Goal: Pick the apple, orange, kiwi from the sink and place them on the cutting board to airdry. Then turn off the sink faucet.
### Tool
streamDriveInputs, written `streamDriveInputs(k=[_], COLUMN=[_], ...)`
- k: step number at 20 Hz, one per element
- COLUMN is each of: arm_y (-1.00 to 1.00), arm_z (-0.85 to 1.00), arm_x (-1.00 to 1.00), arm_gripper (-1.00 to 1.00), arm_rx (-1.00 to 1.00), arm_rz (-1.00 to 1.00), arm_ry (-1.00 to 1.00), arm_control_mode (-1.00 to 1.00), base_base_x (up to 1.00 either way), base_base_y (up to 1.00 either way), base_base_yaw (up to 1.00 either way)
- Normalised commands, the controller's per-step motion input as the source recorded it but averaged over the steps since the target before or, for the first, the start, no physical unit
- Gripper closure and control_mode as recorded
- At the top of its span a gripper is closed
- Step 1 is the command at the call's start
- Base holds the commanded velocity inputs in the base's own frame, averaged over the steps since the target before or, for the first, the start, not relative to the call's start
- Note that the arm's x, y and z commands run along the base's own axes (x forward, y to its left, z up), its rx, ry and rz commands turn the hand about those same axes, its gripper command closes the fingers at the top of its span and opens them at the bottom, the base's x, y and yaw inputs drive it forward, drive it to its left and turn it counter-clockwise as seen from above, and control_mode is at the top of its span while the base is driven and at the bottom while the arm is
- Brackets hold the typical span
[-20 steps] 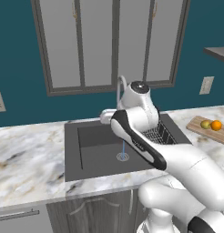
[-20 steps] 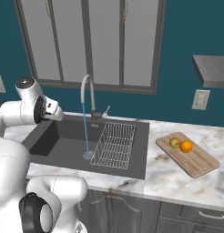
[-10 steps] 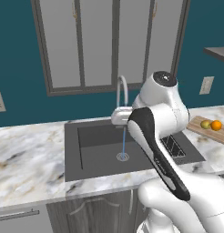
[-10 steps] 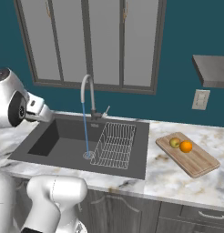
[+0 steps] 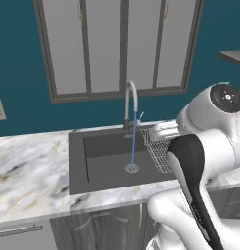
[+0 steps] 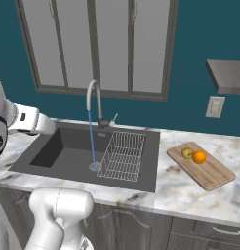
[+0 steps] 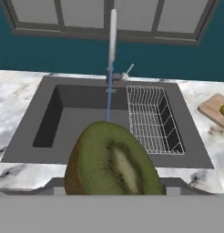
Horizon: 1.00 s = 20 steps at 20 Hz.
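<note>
A halved kiwi (image 7: 111, 159), green cut face up, looms close in the hand view; my gripper (image 7: 111, 184) is shut on it, above the front edge of the dark sink (image 7: 77, 123). The fingers show on both sides of the fruit. The apple (image 6: 188, 153) and the orange (image 6: 199, 156) lie side by side on the wooden cutting board (image 6: 214, 173), right of the sink (image 6: 58, 146). From the sink faucet (image 6: 95, 97) a thin stream of water runs down to the drain (image 6: 94, 166).
A wire dish rack (image 6: 123, 156) fills the sink's right end. Marble counter (image 5: 29, 166) runs on both sides. Windows and a teal wall stand behind, with a wall outlet (image 6: 215, 106) and a shelf (image 6: 228, 75) above the board. My white arm (image 5: 205, 146) blocks the right of the left base view.
The arm has swung back and up out of the basin; its elbow moved right in the left base view and off to the left in the right base view. The fruit on the board stayed put.
</note>
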Motion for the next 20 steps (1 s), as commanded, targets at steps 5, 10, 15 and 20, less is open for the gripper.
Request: streamDriveInputs(k=[5, 10, 15, 20], arm_y=[-0.85, -0.9, -0.86, -0.67], arm_z=[0.42, 0.29, 0.23, 0.01], arm_x=[-0.58, -0.43, -0.31, -0.05], arm_gripper=[1.0, 1.0, 1.0, 1.0], arm_rx=[-0.11, 0.0, 0.0, 0.0], arm_rz=[-0.06, -0.14, -0.18, -0.21], arm_ry=[-0.13, -0.02, 0.0, 0.04], arm_control_mode=[-1.0, -1.0, -1.0, -1.0], base_base_x=[0.0, 0.0, 0.0, 0.0], base_base_y=[0.0, 0.0, 0.0, 0.0], base_base_yaw=[0.0, 0.0, 0.0, 0.0])
